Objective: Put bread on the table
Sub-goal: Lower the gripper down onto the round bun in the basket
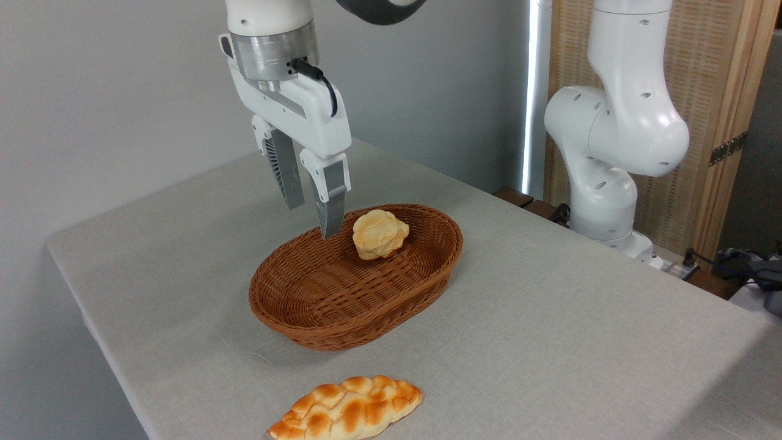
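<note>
The bread [379, 233], a small lumpy cream bun with toasted patches, lies inside the brown wicker basket [305, 305] toward its far end. My gripper [313, 220] hangs over the basket's far-left rim, just left of the bun and slightly above it. Its two grey fingers [331, 205] point down with a gap between them and nothing held. The table [550, 318] is covered with a light grey cloth and carries the basket near its middle.
A long braided golden-orange loaf [346, 409] lies on the cloth near the front edge. The arm's white base [611, 183] stands at the table's right side, with cables beyond it. A grey wall runs behind the table.
</note>
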